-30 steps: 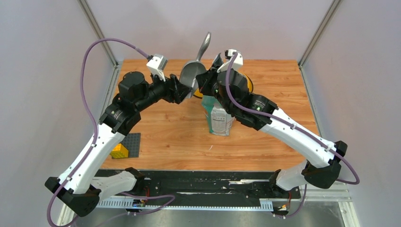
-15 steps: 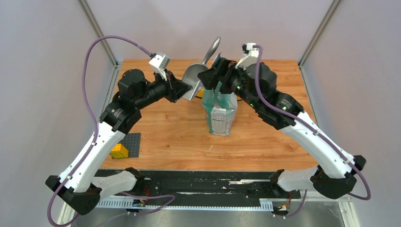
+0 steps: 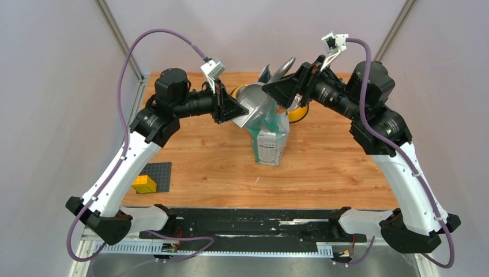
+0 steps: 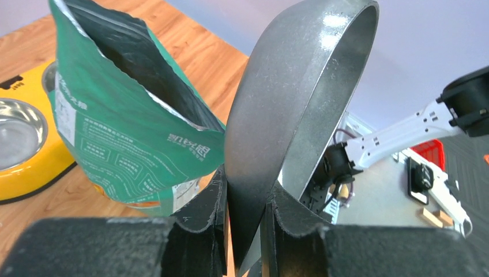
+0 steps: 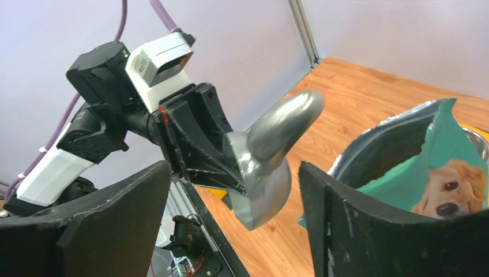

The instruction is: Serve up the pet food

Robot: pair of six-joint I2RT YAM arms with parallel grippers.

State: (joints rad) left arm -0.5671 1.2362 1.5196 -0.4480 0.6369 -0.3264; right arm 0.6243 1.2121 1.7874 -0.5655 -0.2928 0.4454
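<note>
in the top view the grey scoop (image 3: 254,104) is seen clamped by the left gripper (image 3: 237,109) at the upper middle of the frame. its bowl is tipped on edge beside the torn mouth of the upright green pouch (image 3: 269,141); whether they touch cannot be told. the left wrist view adds what is hidden from above: both fingers (image 4: 196,225) are pressed on the bowl's rim, and only darkness is shown inside the pouch, so the pet food cannot be made out. in the right wrist view the right gripper (image 5: 233,173) is spread wide, nothing held, with the scoop's handle framed between its fingers and apart from both. the yellow feeder (image 3: 298,113) is largely covered by pouch and arms. a dark plate (image 3: 161,173) with a yellow block (image 3: 145,184) lies at lower left. the pouch is set well apart from the side edges of the table (image 3: 202,156).
</note>
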